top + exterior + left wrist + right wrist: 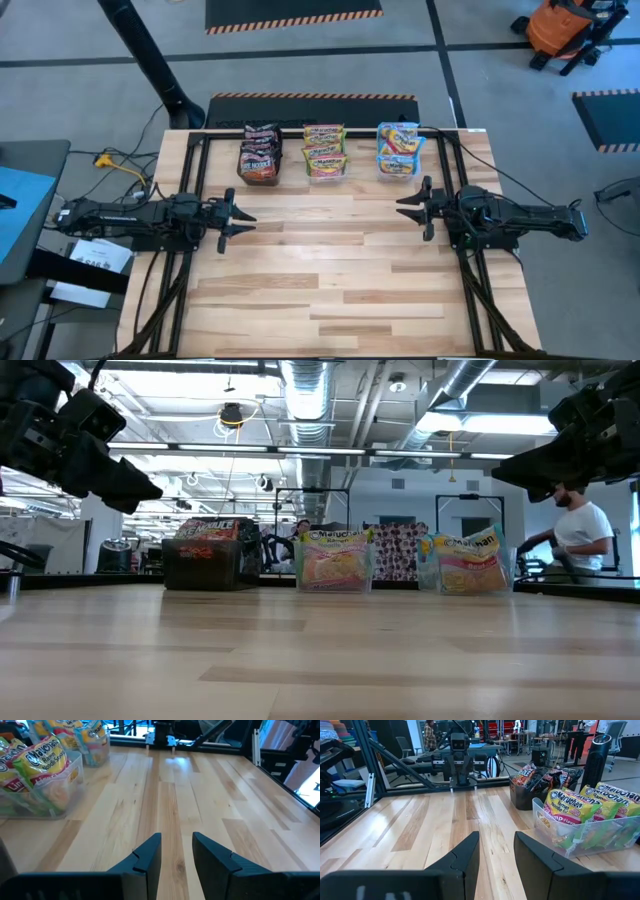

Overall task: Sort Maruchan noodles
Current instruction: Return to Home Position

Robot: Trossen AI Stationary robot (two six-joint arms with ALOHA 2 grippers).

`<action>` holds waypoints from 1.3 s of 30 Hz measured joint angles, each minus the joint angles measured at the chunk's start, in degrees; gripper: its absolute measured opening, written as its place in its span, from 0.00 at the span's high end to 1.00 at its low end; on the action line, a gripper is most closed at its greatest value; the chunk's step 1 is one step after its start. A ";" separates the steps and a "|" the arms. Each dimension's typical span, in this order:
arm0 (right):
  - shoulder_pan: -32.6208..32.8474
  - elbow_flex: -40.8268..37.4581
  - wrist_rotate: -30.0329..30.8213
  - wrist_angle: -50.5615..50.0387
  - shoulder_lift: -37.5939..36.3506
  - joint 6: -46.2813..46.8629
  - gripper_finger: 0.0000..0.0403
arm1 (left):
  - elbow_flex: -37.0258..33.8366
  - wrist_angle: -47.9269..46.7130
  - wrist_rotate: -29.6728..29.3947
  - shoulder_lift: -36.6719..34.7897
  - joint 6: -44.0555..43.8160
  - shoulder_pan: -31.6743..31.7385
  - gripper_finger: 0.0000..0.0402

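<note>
The Maruchan noodle packets stand upright in three tubs along the table's far edge. Dark packets (pixel 260 155) fill a black tub (pixel 203 565). Orange-yellow-green packets (pixel 325 152) sit in a clear tub (pixel 335 572). Light blue packets (pixel 400 148) sit in another clear tub (pixel 470 575). My left gripper (pixel 243 220) hovers open over the table's left side, nearer than the black tub. My right gripper (pixel 408 208) hovers open over the right side, nearer than the light blue tub. Both point toward the table's middle, and each wrist view shows bare wood between the fingers (pixel 177 836) (pixel 496 834).
Bare wooden tabletop (pixel 330 260) lies between the grippers and toward the near edge. Black frame rails (pixel 195 170) run along the table's left, right and far sides. A person in a white shirt (pixel 585 530) shows in the room beyond the table.
</note>
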 joint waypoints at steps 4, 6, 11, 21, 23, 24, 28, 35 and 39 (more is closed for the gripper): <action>0.00 0.00 0.00 0.00 0.00 0.04 0.64 | 0.00 -0.01 0.00 0.00 0.00 0.00 0.75; 0.00 0.00 0.00 0.00 0.00 0.02 0.64 | -0.02 -0.01 0.00 0.00 0.00 0.00 0.75; 0.00 0.00 0.00 0.00 0.00 0.02 0.64 | -0.05 -0.21 -0.43 -1.09 0.02 -0.26 0.75; 0.00 0.00 0.02 -0.02 0.00 -0.09 0.64 | -0.07 0.01 -0.72 -12.44 -0.08 -0.79 0.75; -0.02 0.00 0.02 -0.02 0.02 -0.09 0.64 | -0.07 0.47 -0.70 -12.31 -0.12 -0.79 0.75; -0.02 0.00 0.02 -0.02 0.00 -0.09 0.64 | -0.07 0.34 -0.70 -12.28 -0.13 -0.81 0.75; -0.02 0.01 0.02 -0.02 0.01 -0.09 0.64 | -0.07 -0.23 -0.70 -12.28 -0.13 -0.81 0.75; -0.02 0.00 0.04 -0.01 0.02 -0.09 0.64 | -0.07 -0.16 -0.70 -12.26 -0.13 -0.81 0.75; -0.02 0.02 0.04 0.00 0.02 -0.08 0.64 | -0.07 -0.14 -0.68 -12.05 -0.13 -0.81 0.75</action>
